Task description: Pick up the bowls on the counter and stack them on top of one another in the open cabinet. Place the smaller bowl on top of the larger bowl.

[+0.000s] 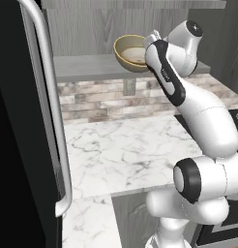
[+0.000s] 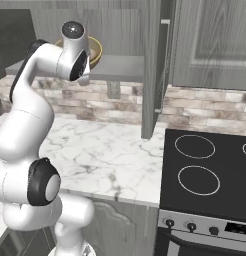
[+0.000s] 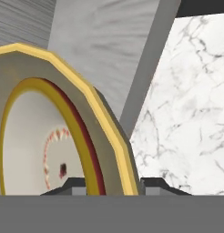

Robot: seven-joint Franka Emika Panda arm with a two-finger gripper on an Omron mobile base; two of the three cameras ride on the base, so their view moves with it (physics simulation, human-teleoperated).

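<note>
Reaching up into the open cabinet [image 1: 87, 68], your arm holds its hand at the two bowls, which sit on the flat grey shelf and not on the white marble table [image 1: 126, 145] below. In the left base view the larger bowl [image 1: 122, 55] rests on the shelf with the pale inside of the smaller bowl [image 1: 136, 55] showing within it, so the stack looks already formed. In the hand view the fingers [image 3: 75, 183] stand on either side of the nested rims: one tip lies inside the smaller bowl, the other outside the golden rim of the larger bowl. The gripper [image 3: 111, 184] is partly closed across those rims; whether the pads press the rims or merely flank them you cannot tell from these views.

Judged from this, the step in hand is the release. To do it well, spread the fingers fully before any other motion, so that neither rim is dragged. Then draw the hand straight back along its own axis, away from the bowls, keeping clear of the cabinet's upright panel [image 2: 151, 75] beside the shelf. Avoid sideways sweep: a nudge on the outer rim could slide both bowls toward the shelf edge above the table.
</note>
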